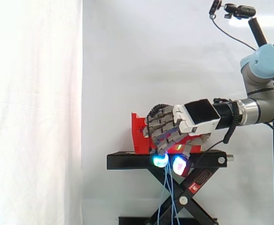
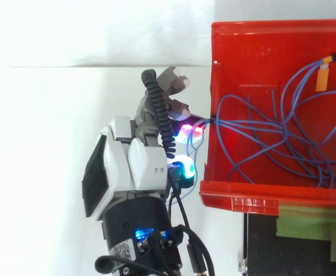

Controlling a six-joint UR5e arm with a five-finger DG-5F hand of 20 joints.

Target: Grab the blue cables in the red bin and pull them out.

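The thin blue cables (image 2: 297, 144) lie mostly looped inside the open red plastic bin (image 2: 254, 40) at the right of the top view. A few strands cross its left wall into the hand (image 2: 130, 167) at centre-left, whose curled fingers pinch them. In the side view, loose ends dangle below it. A firm pinch and a steady, straight draw leftward should avoid snagging the tangle.

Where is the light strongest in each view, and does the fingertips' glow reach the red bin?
Side view: the white curtain at the left is washed out by light, and the hand's pads glow cyan and pinkish white. Top view: a magenta glow seems to tint the red bin's wall where the blue cables leave it.
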